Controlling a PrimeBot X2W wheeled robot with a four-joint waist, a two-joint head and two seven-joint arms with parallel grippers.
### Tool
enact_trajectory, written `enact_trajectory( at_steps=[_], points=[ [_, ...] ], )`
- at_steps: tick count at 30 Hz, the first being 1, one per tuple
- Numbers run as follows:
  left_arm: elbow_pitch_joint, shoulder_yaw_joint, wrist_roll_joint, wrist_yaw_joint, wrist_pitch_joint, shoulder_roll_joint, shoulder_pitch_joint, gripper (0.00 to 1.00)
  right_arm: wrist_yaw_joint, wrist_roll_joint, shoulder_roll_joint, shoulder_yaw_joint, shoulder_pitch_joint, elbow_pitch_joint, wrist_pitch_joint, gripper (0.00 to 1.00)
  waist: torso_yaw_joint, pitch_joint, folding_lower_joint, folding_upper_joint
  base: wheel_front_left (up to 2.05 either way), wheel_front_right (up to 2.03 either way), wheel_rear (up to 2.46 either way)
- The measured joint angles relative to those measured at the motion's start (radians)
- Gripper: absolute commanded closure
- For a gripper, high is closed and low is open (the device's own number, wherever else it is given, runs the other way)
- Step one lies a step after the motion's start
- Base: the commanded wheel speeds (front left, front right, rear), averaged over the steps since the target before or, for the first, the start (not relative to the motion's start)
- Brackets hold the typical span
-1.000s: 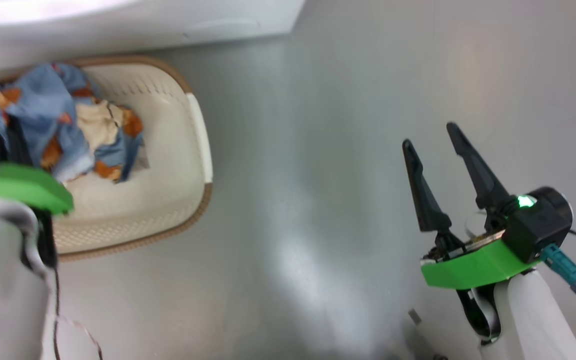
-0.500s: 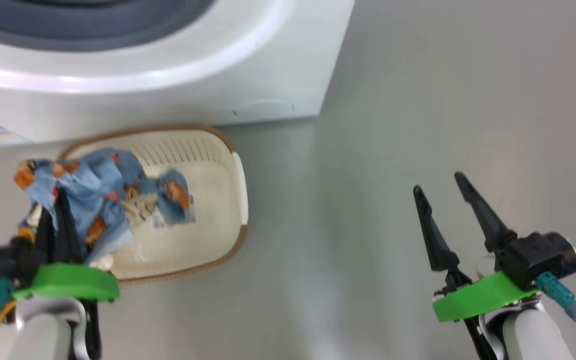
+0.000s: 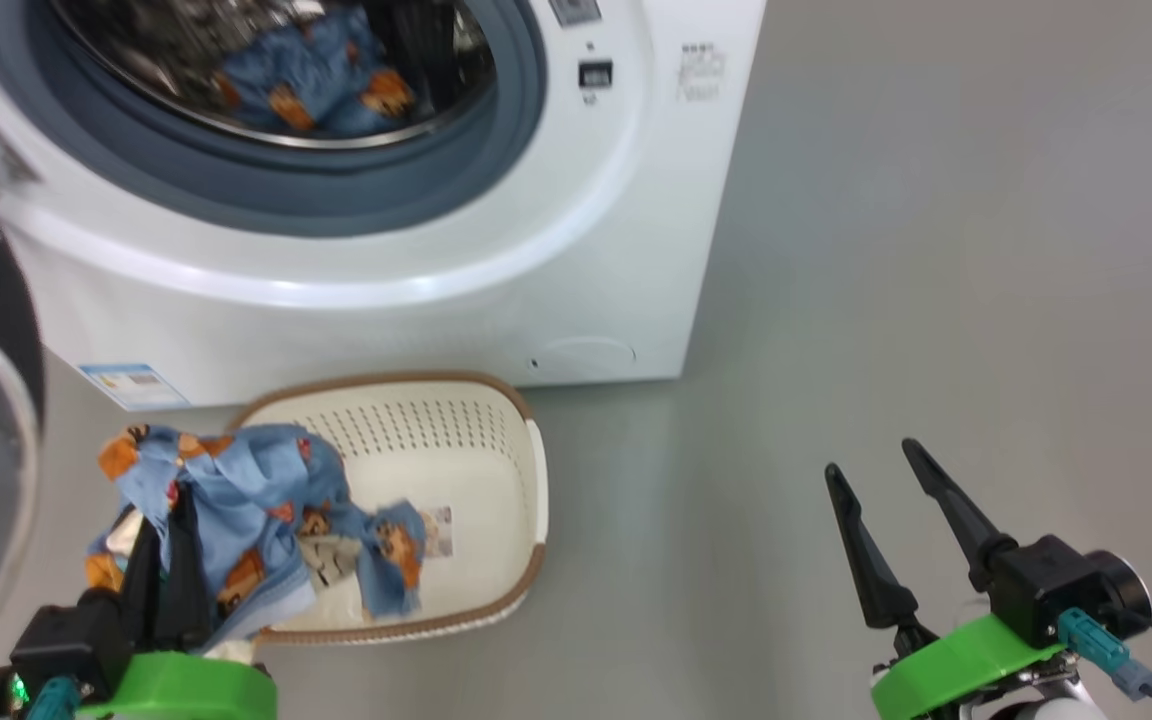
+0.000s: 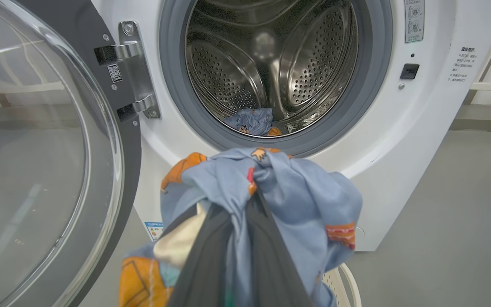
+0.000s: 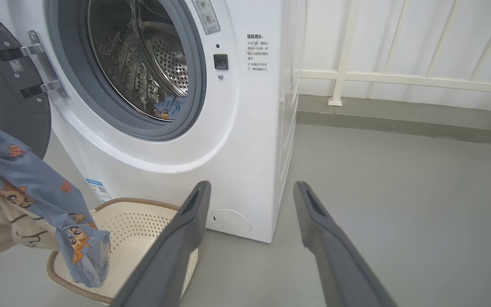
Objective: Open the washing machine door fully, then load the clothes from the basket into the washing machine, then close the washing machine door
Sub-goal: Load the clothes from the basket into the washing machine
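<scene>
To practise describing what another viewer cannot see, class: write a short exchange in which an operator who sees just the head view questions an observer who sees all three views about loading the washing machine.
Operator: My left gripper grips the clothes by the basket. How full is the drum?
Observer: Nearly bare: one small blue piece lies at its front bottom, perforated steel elsewhere.
Operator: Is the washing machine door out of the way?
Observer: Yes, it stands swung wide on its steel hinge, left of the opening.
</scene>
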Motion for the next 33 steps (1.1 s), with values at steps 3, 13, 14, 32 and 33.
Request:
enact_trajectory(
  at_steps=[3, 13, 14, 32, 33],
  points=[
    [-0.022, -0.005, 0.0, 0.001, 0.011, 0.007, 0.017, 1.0, 0.0, 0.0, 0.0, -0.001, 0.013, -0.004, 0.008, 0.0, 0.008, -0.026, 0.0, 0.0, 0.0, 0.0, 0.0],
    [-0.114, -0.029, 0.009, 0.016, 0.066, 0.018, 0.102, 1.0, 0.0, 0.003, 0.002, -0.001, 0.081, -0.031, 0.028, 0.0, 0.026, -0.13, 0.0, 0.0, 0.0, 0.0, 0.0],
    [-0.121, -0.03, 0.009, 0.017, 0.069, 0.019, 0.109, 1.0, 0.0, 0.003, 0.002, -0.001, 0.086, -0.032, 0.029, 0.0, 0.027, -0.137, 0.0, 0.0, 0.0, 0.0, 0.0],
    [-0.146, -0.032, 0.005, 0.031, 0.087, 0.031, 0.135, 1.0, 0.0, 0.012, 0.003, -0.006, 0.12, -0.066, 0.053, 0.0, 0.016, -0.167, 0.0, 0.0, 0.0, 0.0, 0.0],
    [-0.146, -0.032, 0.005, 0.031, 0.087, 0.031, 0.135, 1.0, 0.0, 0.012, 0.003, -0.006, 0.12, -0.067, 0.053, 0.0, 0.017, -0.166, 0.0, 0.0, 0.0, 0.0, 0.0]
  ],
)
